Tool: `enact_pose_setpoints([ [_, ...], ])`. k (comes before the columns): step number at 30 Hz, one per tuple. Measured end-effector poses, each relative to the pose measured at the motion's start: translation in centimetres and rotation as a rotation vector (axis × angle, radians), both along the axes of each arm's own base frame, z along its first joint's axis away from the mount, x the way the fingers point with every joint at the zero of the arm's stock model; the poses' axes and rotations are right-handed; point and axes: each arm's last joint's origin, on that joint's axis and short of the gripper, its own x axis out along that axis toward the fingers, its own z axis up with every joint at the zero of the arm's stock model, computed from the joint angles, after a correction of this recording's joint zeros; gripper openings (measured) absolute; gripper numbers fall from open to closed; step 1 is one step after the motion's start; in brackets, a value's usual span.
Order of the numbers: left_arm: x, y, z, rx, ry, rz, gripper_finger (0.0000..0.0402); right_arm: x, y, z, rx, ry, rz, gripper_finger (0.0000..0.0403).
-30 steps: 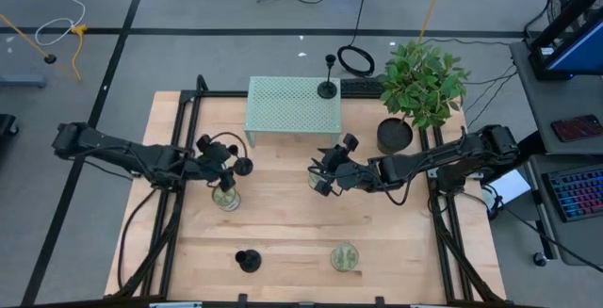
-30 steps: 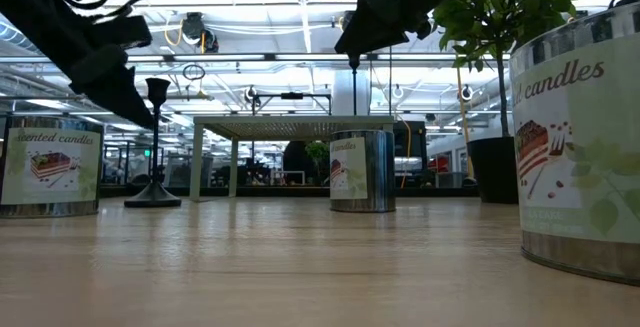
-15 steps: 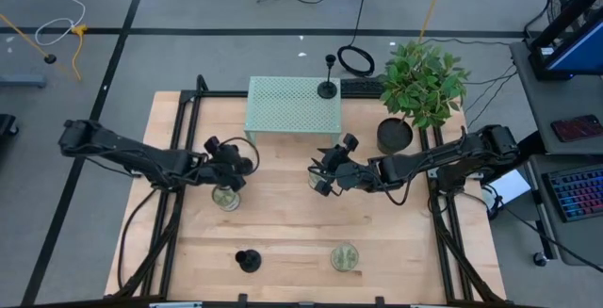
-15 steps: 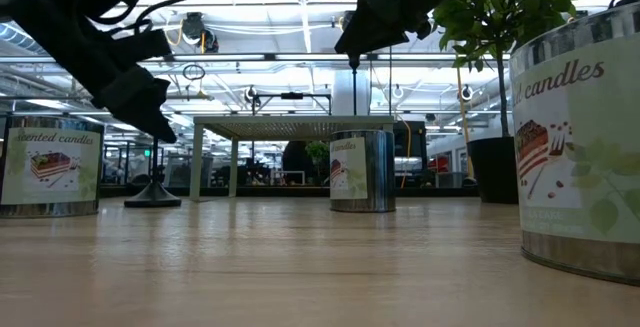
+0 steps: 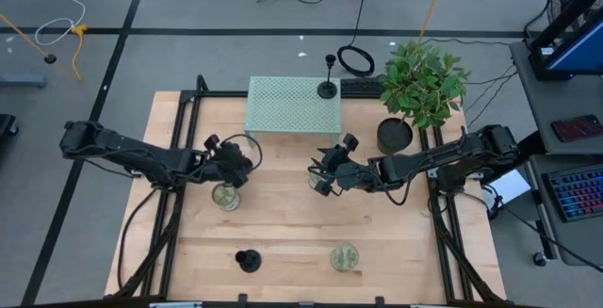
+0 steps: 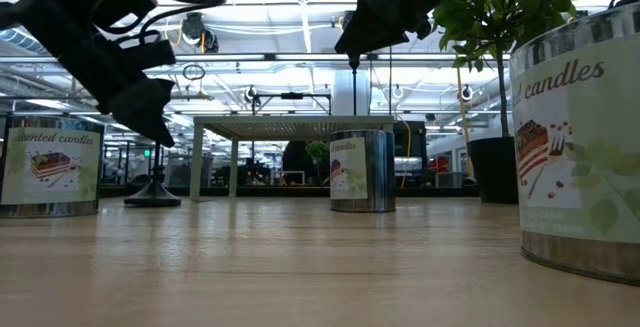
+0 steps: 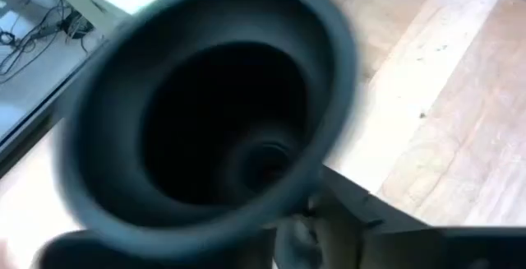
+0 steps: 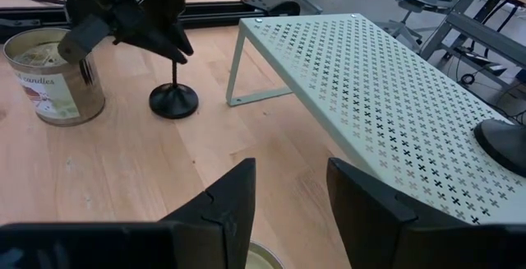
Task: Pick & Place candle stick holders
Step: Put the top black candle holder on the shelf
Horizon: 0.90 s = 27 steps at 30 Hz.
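One black candle stick holder [image 8: 173,100] stands upright on its round base left of the table's middle, with my left gripper [image 8: 168,34] shut on its top. The left wrist view looks straight down into its cup [image 7: 214,121]. A second holder [image 5: 327,88] stands on the far right corner of the pale-green perforated shelf [image 5: 292,105]. A third [image 5: 248,261] stands near the front edge. My right gripper [image 8: 289,195] hovers open at mid-table with nothing between its fingers. My left gripper has the holder's top end, at the stem just below the cup [image 8: 174,10], between its two fingers [image 8: 177,45]. The fingers come slanting down from the table's left. The holder stays upright with its base [image 6: 153,197] on the table.
Candle jars [image 5: 226,196] stand beside the left gripper, under the right gripper [image 5: 314,180] and near the front edge [image 5: 345,256]. A potted plant [image 5: 395,136] is at the far right, next to the shelf. Bare wood lies between the arms and the front edge.
My left gripper has moved toward the table's right and down onto the holder's top, and has shut around it. The holder has stayed standing where it was.
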Motion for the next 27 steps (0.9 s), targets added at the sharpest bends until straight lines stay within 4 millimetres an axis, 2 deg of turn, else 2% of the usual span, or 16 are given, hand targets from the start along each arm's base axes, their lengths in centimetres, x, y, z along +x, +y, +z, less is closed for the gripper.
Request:
enact_pose_setpoints([
  [4,0.1,0.3,0.1,-0.005,-0.010,0.015,0.0016,0.0,0.0,0.0,0.000,0.000,0.000,0.0146],
  [10,0.1,0.2,0.1,-0.021,-0.024,0.022,0.0027,0.0,0.0,0.0,0.000,0.000,0.000,0.0146],
  [15,-0.1,-0.5,0.6,-0.091,-0.056,-0.042,0.0013,0.0,0.0,0.0,0.000,0.000,0.000,0.0146],
  [27,0.2,-2.6,6.9,-0.142,-0.333,-0.234,0.0014,0.0,0.0,0.0,0.000,0.000,0.000,0.0146],
])
